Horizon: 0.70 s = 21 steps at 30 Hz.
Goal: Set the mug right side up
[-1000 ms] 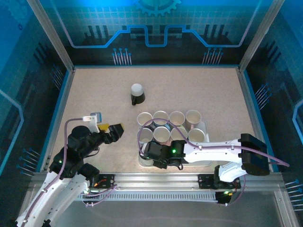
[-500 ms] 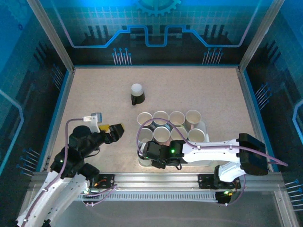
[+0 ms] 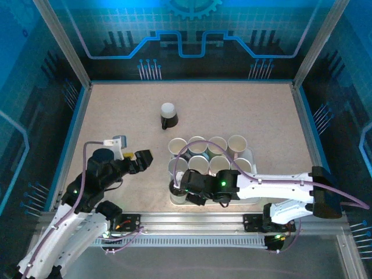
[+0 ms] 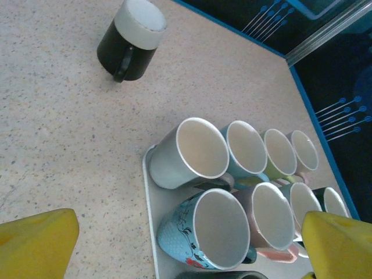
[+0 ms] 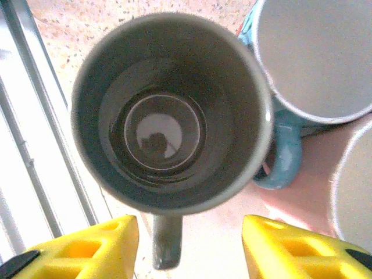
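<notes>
while the grey mug (image 5: pixel 168 110) stands upright at the tray's (image 4: pixel 149 200) near-left corner, right gripper (image 5: pixel 189 250) and left gripper (image 3: pixel 141 161) both parted, the black mug (image 3: pixel 168 115) sits inverted.

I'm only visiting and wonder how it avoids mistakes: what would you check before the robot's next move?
1. Dark grey ceramic mug stands mouth up on the white tray: ok.
2. Right gripper fingers apart, not touching that mug's handle: ok.
3. Left gripper open and empty: ok.
4. Black mug with a white base is right side up: not ok, it sits upside down on the speckled table.
5. Black mug's handle faces the left gripper: ok.
6. Right gripper can lift away without bumping the neighbouring blue mug: cannot tell.
</notes>
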Tool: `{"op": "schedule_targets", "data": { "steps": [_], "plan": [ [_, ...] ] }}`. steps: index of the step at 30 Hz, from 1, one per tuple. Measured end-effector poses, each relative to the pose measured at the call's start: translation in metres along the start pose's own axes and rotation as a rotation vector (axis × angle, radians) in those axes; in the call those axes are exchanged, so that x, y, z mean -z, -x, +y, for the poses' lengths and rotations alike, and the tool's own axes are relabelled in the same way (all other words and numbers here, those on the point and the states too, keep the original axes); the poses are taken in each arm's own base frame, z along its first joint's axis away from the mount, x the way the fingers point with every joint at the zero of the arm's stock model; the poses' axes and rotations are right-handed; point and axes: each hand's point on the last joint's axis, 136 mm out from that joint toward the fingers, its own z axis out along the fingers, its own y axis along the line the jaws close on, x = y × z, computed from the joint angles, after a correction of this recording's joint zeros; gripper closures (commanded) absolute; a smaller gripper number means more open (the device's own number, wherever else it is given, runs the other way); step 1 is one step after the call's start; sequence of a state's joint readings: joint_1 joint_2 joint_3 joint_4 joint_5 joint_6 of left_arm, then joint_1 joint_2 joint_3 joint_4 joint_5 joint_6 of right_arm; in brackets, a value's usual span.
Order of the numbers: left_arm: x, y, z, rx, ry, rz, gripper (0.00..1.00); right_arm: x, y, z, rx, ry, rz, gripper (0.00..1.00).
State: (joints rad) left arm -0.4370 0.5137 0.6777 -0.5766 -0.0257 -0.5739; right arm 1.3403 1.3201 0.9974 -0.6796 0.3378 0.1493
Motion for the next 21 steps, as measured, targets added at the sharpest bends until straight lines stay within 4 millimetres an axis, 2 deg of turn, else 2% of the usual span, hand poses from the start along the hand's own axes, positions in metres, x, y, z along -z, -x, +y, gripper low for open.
{"op": "schedule_targets", "data": {
  "steps": [5, 8, 11, 14, 17, 21],
  "plan": [
    [-0.017, 0.009, -0.005, 0.002, 0.056, 0.066, 0.01, 0.03, 0.01, -0.01, -0.02, 0.011, -0.062, 0.42],
    [-0.038, 0.024, -0.017, -0.017, 0.081, 0.114, 0.01, 0.053, 0.024, -0.021, -0.057, 0.023, -0.148, 0.42],
    [-0.067, 0.039, -0.027, -0.066, 0.108, 0.158, 0.01, 0.073, 0.032, -0.033, -0.094, 0.024, -0.23, 0.42],
    [-0.099, 0.058, -0.033, -0.161, 0.147, 0.183, 0.01, 0.086, 0.037, -0.042, -0.12, 0.017, -0.284, 0.41],
    [-0.131, 0.082, -0.036, -0.285, 0.195, 0.178, 0.01, 0.092, 0.042, -0.045, -0.132, 0.014, -0.321, 0.41],
    [-0.176, 0.11, -0.027, -0.409, 0.268, 0.187, 0.01, 0.094, 0.043, -0.047, -0.13, 0.008, -0.342, 0.4]
  ]
}}
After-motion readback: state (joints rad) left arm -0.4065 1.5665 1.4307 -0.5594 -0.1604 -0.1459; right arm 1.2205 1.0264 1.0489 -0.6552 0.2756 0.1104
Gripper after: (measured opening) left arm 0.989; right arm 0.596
